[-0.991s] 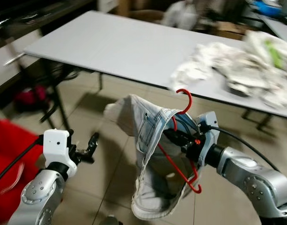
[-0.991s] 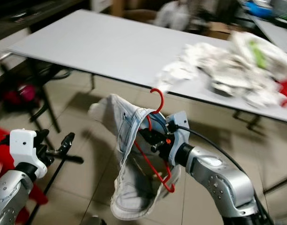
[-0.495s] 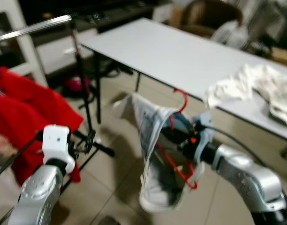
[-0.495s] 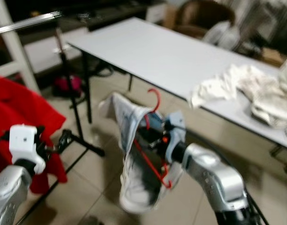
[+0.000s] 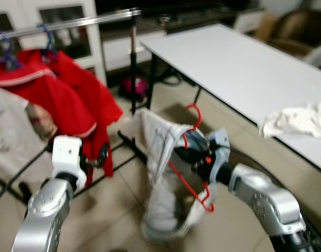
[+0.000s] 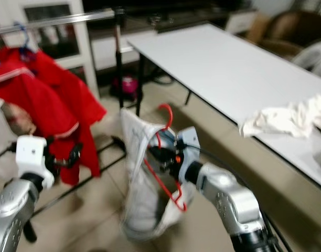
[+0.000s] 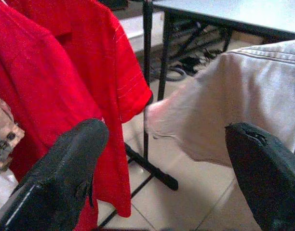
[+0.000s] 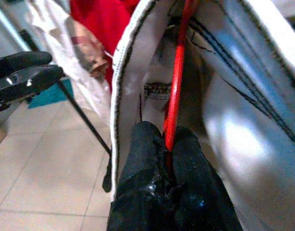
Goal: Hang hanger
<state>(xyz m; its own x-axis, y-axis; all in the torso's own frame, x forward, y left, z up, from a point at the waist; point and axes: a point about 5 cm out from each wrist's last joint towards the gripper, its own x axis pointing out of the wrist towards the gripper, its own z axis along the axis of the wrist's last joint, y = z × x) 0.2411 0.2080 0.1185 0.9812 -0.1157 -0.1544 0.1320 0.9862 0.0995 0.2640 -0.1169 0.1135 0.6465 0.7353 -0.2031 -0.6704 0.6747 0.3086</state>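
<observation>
**Robot carrying a hanger with pale jeans toward the clothes rail**

The right gripper [image 8: 167, 144] is clenching the red hanger [image 5: 193, 157] between its two black fingers, holding it out in front of the robot's chest, hook up. Pale denim jeans [image 5: 163, 178] are draping over the hanger and drooping toward the tiled floor [image 5: 113, 215]. The left gripper [image 7: 162, 159] is hovering with its fingers spread apart, grasping nothing, close to a red shirt [image 5: 71, 100] hanging from the metal rail [image 5: 71, 22] on the robot's left. Beyond, a white table [image 6: 228, 68] is stretching away on the right, with a crumpled white cloth [image 6: 286, 118] lying on it.
</observation>
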